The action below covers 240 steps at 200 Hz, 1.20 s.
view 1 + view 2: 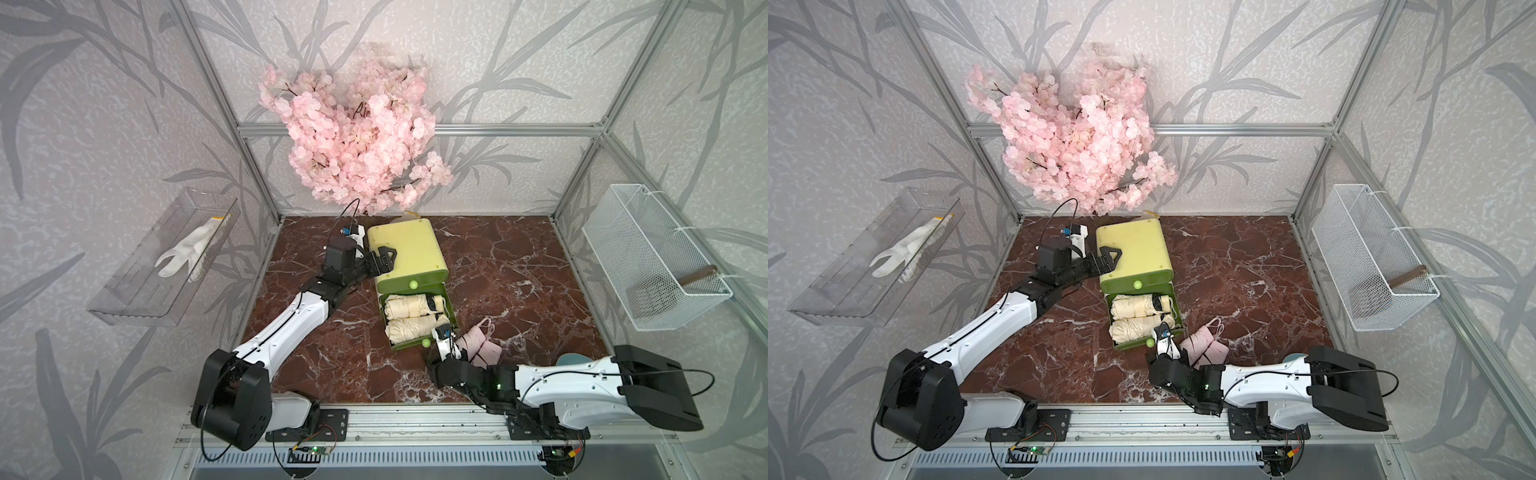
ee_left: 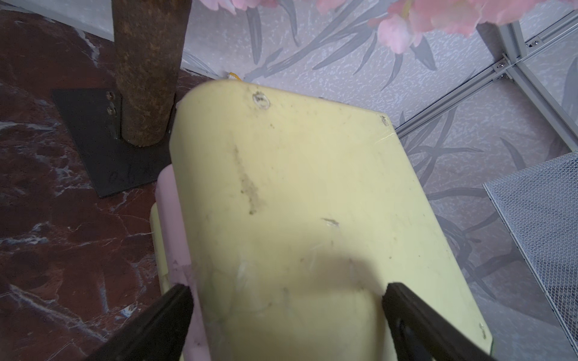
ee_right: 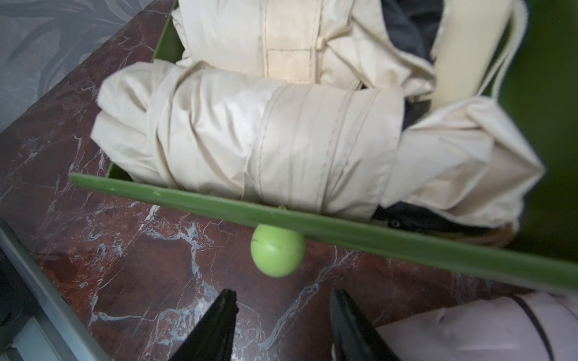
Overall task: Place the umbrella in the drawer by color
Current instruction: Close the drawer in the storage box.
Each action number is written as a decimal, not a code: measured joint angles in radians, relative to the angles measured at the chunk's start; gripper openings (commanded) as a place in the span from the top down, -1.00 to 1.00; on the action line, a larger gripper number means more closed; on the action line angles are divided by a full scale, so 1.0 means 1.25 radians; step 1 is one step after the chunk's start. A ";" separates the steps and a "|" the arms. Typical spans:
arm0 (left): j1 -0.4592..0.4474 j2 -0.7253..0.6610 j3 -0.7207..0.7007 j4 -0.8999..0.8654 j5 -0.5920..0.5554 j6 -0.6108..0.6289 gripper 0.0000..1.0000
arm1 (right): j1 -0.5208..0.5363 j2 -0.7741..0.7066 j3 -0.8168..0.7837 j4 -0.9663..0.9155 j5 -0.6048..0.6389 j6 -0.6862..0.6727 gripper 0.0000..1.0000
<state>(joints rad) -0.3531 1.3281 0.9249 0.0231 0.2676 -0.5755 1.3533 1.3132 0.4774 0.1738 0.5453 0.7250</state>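
left hand wide over cabinet | right hand parted near knob

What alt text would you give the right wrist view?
The right gripper, jaws apart and empty, sits just short of the round green knob on the front of an open green drawer. Two folded cream umbrellas lie side by side inside it; part of a pink umbrella shows on the red marble table outside.
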 measured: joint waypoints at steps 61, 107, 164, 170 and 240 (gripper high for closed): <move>-0.001 -0.009 -0.009 0.000 0.004 0.000 -1.00 | -0.001 0.087 0.027 0.117 0.024 -0.047 -0.04; -0.001 -0.009 -0.010 0.001 0.010 0.000 -1.00 | -0.034 0.091 0.033 0.131 0.008 -0.064 -0.04; -0.001 -0.003 -0.015 0.015 0.013 -0.002 -1.00 | -0.089 0.096 0.052 0.151 -0.009 -0.103 -0.04; -0.001 -0.002 -0.015 0.015 0.012 -0.002 -1.00 | -0.092 0.100 0.059 0.154 -0.009 -0.109 -0.04; -0.001 -0.002 -0.018 0.018 0.013 -0.002 -1.00 | -0.138 0.135 0.122 0.222 -0.008 -0.170 -0.03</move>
<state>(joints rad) -0.3546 1.3262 0.9020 0.0460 0.2836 -0.5781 1.1809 1.4822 0.6300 0.4507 0.5350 0.5129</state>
